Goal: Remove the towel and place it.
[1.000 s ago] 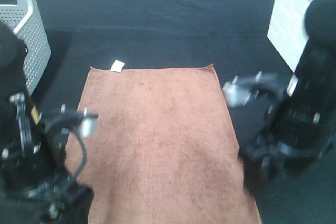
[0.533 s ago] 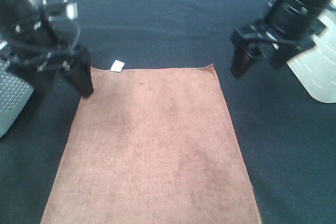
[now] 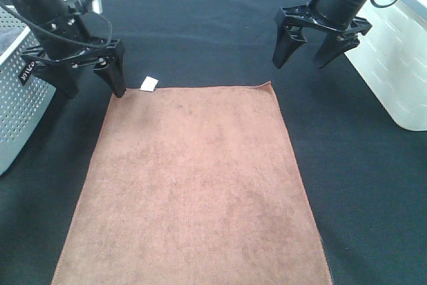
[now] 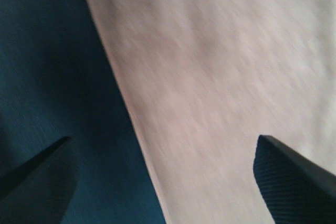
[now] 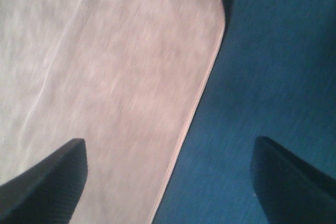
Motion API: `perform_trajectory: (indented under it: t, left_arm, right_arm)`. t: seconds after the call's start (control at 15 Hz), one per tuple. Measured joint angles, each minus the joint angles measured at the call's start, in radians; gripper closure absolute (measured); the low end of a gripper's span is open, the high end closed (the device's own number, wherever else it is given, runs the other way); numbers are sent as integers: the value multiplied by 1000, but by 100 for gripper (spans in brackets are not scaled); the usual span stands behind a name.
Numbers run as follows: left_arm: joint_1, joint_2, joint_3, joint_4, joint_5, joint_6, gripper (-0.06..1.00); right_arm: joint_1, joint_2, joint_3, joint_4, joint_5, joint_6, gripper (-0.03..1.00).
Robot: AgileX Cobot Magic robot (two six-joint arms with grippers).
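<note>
The brown towel [image 3: 193, 185] lies flat on the black table cloth [image 3: 200, 25], its small white tag [image 3: 149, 83] at the far left corner. My left gripper [image 3: 93, 86] is open and empty, just off the towel's far left corner, above the left edge. My right gripper [image 3: 303, 57] is open and empty, hovering beyond the far right corner. In the left wrist view the towel [image 4: 220, 77] and its left edge lie between the open fingertips [image 4: 294, 182]. In the right wrist view the towel's rounded corner [image 5: 205, 3] lies ahead of the open fingers [image 5: 47, 182].
A grey perforated laundry basket [image 3: 17, 98] stands at the left edge, close to my left arm. A white bin [image 3: 400, 65] stands at the right edge beside my right arm. Black cloth covers the table all around the towel.
Both arms swung up from the near side to the towel's far corners. The left gripper then moved slightly right toward the tag corner; the right gripper rose. The towel has not moved.
</note>
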Motion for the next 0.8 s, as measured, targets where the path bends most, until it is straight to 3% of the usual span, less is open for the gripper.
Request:
perform_trajectory:
  t: [0.47, 0.8]
  left_arm:
    - [13, 201, -241, 42, -57, 16, 12]
    - [13, 253, -255, 52, -122, 33, 12]
  right_arm:
    - [-11, 248, -180, -3, -21, 0, 16]
    - [-11, 300, -181, 7, -170, 26, 16]
